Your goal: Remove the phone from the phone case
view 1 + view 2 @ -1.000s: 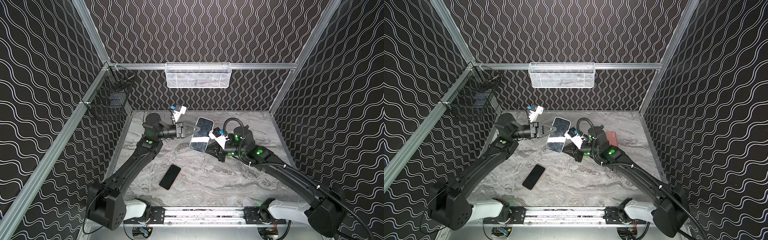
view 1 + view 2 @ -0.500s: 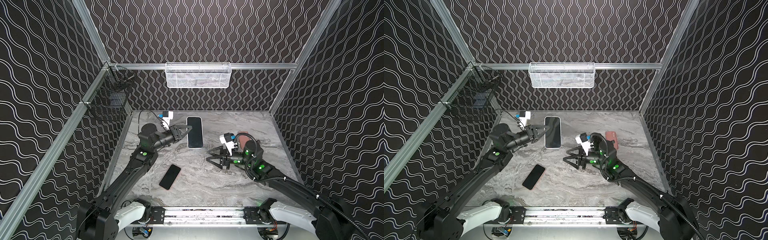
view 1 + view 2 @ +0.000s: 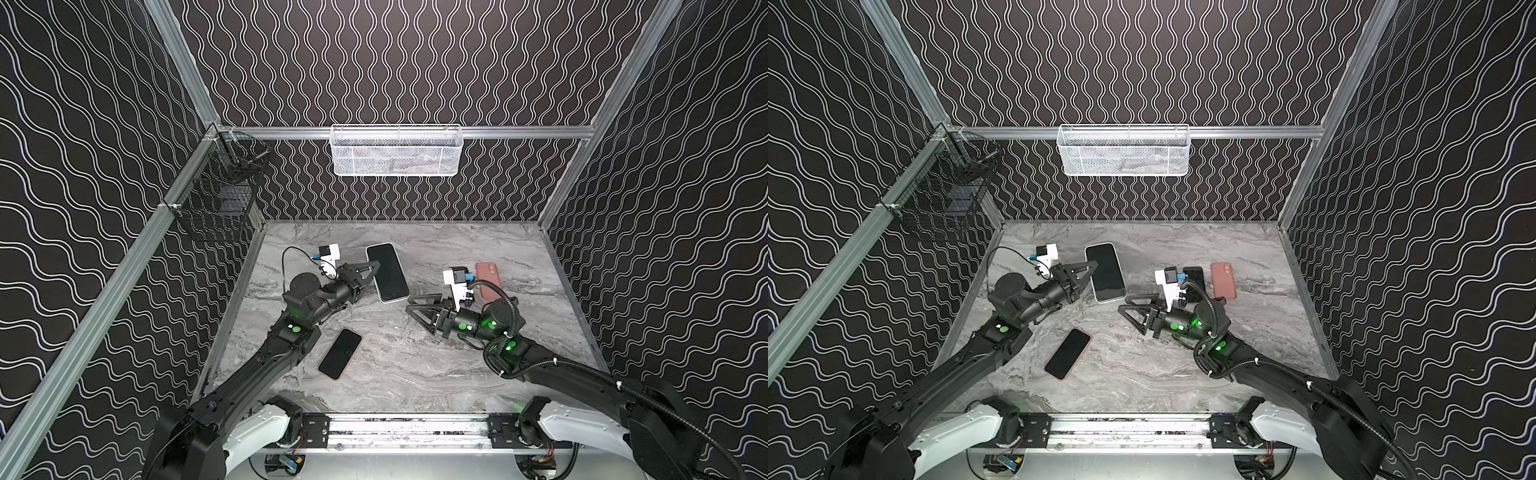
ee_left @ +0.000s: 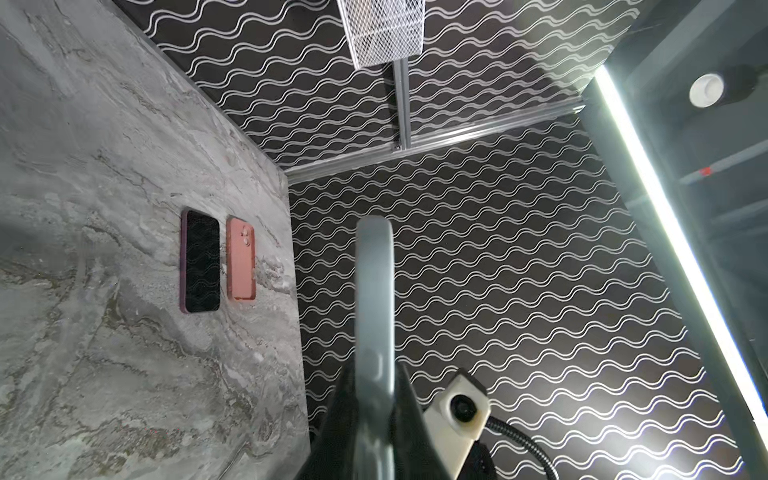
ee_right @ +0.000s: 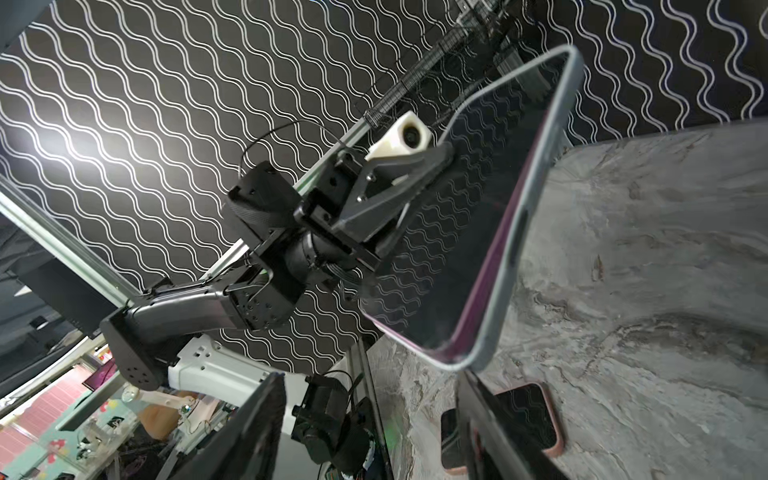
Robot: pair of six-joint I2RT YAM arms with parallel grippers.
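Inside a wave-patterned cell, a grey marble bench (image 3: 436,374) carries two black arms mid-job. The left arm (image 3: 266,365) holds the phone (image 3: 387,272) clear of the bench toward the back, screen up and tilted, with its pale phone case (image 5: 505,291) partly off. The left tool (image 3: 373,266) is pressed together on the long edge of the phone case nearest it. The right arm (image 3: 557,370) is raised over the bench. Its right tool (image 3: 415,309) is spread wide, holds nothing and is aimed at the phone. The phone's long axis runs from back to front, slanting slightly rightward. Its near short end is the part closest to the right tool, just beyond it and to its left, apart and not touching. That free end looks like the place for the right arm to take hold while the left anchors the phone case. Lying flat elsewhere are a dark handset (image 3: 340,353) near the front and a second dark handset (image 3: 1195,282) beside a pink-backed handset (image 3: 489,280) at right.
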